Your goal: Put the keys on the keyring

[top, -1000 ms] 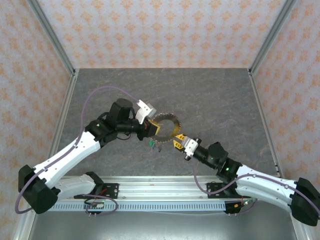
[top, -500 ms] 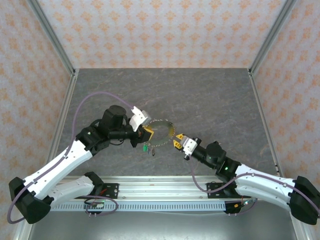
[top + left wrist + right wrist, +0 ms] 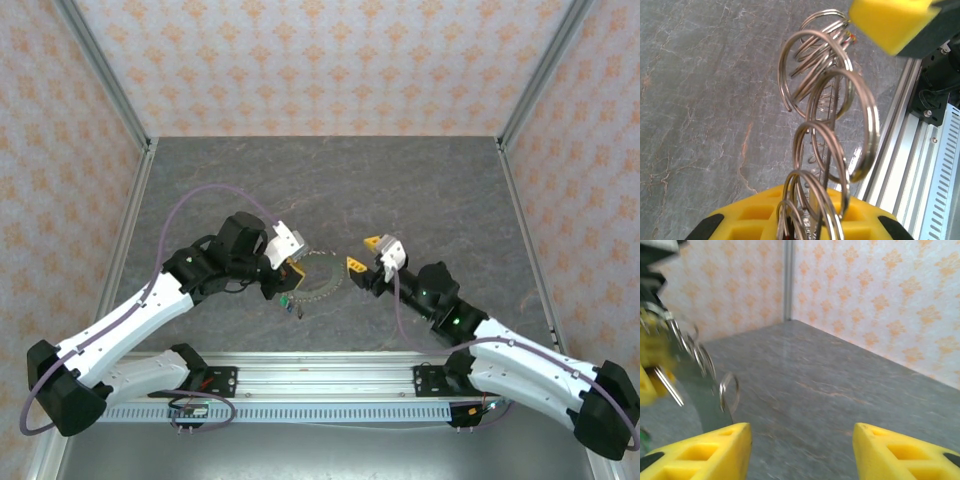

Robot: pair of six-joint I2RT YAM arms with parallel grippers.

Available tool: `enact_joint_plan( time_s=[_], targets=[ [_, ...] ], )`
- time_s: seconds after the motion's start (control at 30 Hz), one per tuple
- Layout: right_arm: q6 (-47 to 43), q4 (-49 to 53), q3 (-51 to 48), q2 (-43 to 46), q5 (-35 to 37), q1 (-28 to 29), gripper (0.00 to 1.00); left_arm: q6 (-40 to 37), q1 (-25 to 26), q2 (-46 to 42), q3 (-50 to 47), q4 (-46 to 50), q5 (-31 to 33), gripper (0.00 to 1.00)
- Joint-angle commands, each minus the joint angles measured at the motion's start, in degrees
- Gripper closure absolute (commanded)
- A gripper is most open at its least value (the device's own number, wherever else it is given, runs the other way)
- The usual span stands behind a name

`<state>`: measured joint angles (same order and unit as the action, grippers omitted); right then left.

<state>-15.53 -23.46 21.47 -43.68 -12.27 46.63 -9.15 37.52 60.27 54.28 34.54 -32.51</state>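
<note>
Grey stone tabletop (image 3: pixel 400 190), patterned walls; left gripper (image 3: pixel 292 270) clamped on keyring (image 3: pixel 328 287) near table centre. Few keys (image 3: pixel 287 303) dangling at its 7 o'clock, so partly done imo. At ring's 3 o'clock, right gripper (image 3: pixel 363 252) spread wide, empty.

Glossy metal keyring (image 3: pixel 873 120), matt table (image 3: pixel 400 190)

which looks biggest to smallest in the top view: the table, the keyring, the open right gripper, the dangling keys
1. table
2. keyring, looks slightly wider than the next
3. right gripper, jaws open; close to the ring, so this order is unsure
4. keys, a tiny cluster dangling under the ring
</note>
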Motion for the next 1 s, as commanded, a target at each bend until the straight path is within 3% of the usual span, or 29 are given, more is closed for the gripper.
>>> enact_joint_plan(
  time_s=[0.0,0.23,0.37,0.53,0.67,0.97],
  targets=[
    [8.25,5.09,3.74,-3.03,-13.29,-1.59,0.43,-1.49,0.71,-1.14,2.18,0.77,-0.11,1.0],
    [9.19,13.66,11.78,-11.18,-18.14,-2.64,0.39,-1.31,1.42,-5.06,0.86,-0.68,-5.09,1.0],
    [8.78,15.08,14.51,-15.56,-27.32,-3.83,0.4,-1.57,1.53,-8.46,-0.79,-2.92,-7.62,1.0],
    [7.4,15.62,15.75,-18.19,-30.61,-3.92,0.4,-2.2,1.51,-11.71,-1.8,-3.14,-7.23,1.0],
    [5.36,16.15,16.01,-17.58,-39.42,-4.31,0.4,-2.19,1.51,-12.85,-2.38,-2.11,-5.38,1.0],
    [2.59,17.83,18.67,-20.51,-46.01,-4.34,0.53,-0.7,1.39,-13.42,-3.53,-6.24,-10.9,1.0]
  ],
)
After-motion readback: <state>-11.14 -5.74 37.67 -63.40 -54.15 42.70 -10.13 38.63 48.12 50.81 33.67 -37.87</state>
